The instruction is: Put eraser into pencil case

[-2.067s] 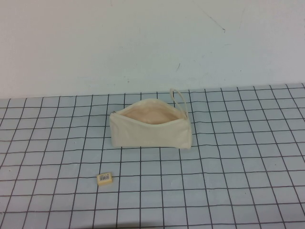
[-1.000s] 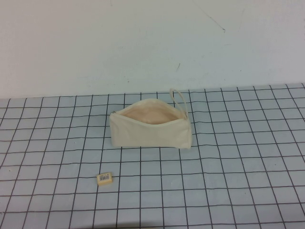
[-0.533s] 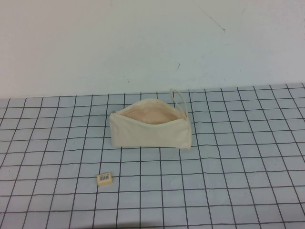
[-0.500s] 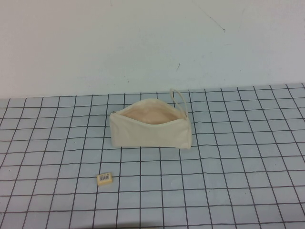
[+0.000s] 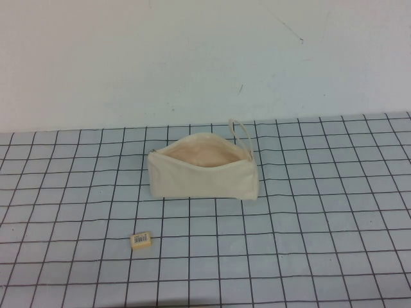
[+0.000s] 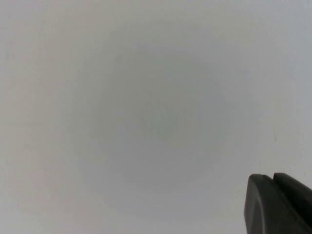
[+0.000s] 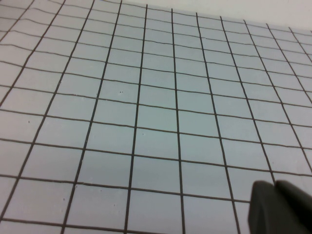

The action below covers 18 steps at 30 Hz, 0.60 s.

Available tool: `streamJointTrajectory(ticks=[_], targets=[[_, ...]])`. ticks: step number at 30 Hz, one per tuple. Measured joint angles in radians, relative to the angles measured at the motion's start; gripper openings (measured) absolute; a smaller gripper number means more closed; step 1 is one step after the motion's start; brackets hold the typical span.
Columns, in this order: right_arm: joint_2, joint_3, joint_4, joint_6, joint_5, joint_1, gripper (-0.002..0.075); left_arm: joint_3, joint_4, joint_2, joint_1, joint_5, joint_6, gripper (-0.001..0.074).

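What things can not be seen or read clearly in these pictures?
- Left gripper: left wrist view shows only a dark corner cut by the edge, facing a blank surface; absent from the high view.
- Right gripper: right wrist view, likewise cut off, above the grid cloth.
- Pencil case: high view, its front wall hides the bottom.
- Eraser: label print too small.

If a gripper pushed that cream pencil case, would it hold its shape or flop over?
The pencil case looks like soft fabric, so it would probably dent or slide rather than resist. Its mouth gapes open, so it may sag. Left gripper and right gripper show only in the wrist views, away from it.
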Motion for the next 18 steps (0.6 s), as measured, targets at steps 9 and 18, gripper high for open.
streamJointTrajectory(ticks=[9,18], targets=[[0.000,0.000,0.000,0.000,0.000,0.000,-0.0001,-0.004,-0.068,0.000,0.000,-0.041,-0.036,-0.0001],[0.000,0.000,0.000,0.000,0.000,0.000,-0.0001,-0.370,-0.075,0.117,0.000,0.725,0.030,-0.0001]])
